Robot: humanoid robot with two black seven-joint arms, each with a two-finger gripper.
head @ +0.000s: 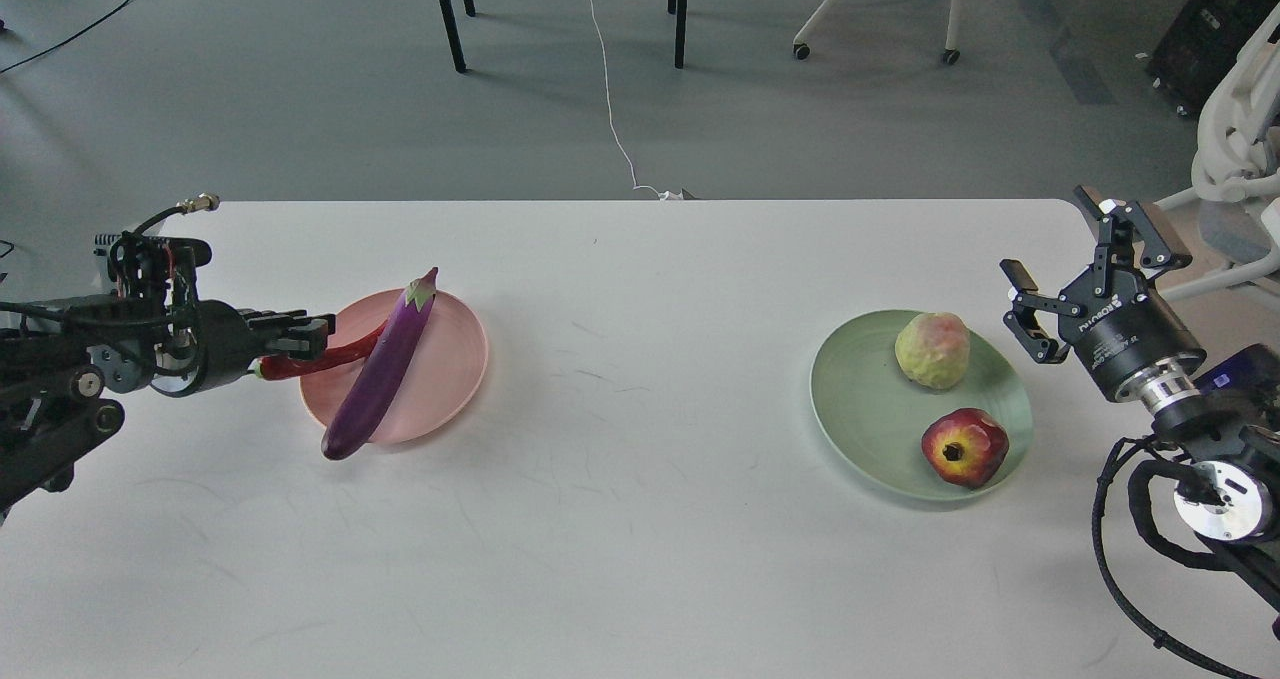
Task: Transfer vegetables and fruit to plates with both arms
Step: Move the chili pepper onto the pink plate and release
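Note:
The purple eggplant (383,367) lies slanted across the pink plate (452,359), its lower end hanging over the front-left rim. The red chili pepper (335,352) lies low at the plate's left rim, partly behind the eggplant. My left gripper (312,333) reaches in from the left and is open at the chili's stem end. The mint green plate (868,399) at the right holds the pale bumpy fruit (932,349) and the pomegranate (965,447). My right gripper (1070,251) hangs open and empty just right of the green plate.
The white table (640,519) stretches between the two plates. Its far edge runs across the middle of the view, with grey floor, chair legs and a white cable beyond. A white chair stands off the table's right corner.

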